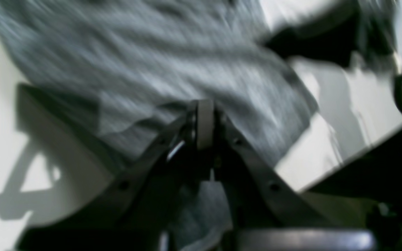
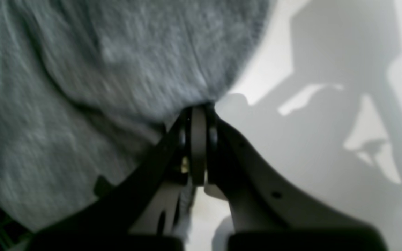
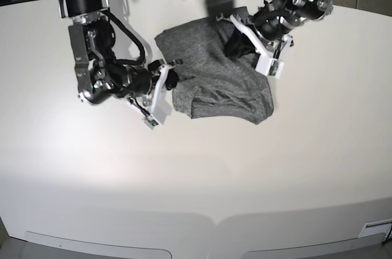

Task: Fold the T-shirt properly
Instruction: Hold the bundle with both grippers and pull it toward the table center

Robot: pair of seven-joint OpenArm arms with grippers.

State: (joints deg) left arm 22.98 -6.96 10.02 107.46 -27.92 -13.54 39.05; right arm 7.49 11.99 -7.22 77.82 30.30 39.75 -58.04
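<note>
The left gripper (image 1: 205,122) is pinched down on grey cloth: in the left wrist view its two dark fingers meet at a dark tip, and the fabric of the T-shirt (image 1: 159,62) bunches right at that tip, with more cloth showing below between the finger arms. The right gripper (image 2: 198,115) is likewise clamped on the T-shirt (image 2: 110,80), its fingers drawn together where a gathered fold of the knit ends.

Both wrist views are blurred, so the weave and creases read only as streaks. The left wrist view alone shows a straight edge of the white desk (image 1: 330,153) beyond the shirt, with dark space past it, and a black cable at the far right of the frame. The right wrist view alone shows hard-edged arm shadows thrown on the desk (image 2: 326,115) beside the shirt.

Only the base view gives the whole layout. There the T-shirt (image 3: 214,78) is held up above the far middle of the desk (image 3: 196,173), with the left gripper (image 3: 240,38) at the shirt's far right edge and the right gripper (image 3: 169,78) at its left edge, the cloth stretched between the two. The shirt's near edge hangs over the desk surface. A dark band of equipment and cables runs behind the shirt, past the far edge.
</note>
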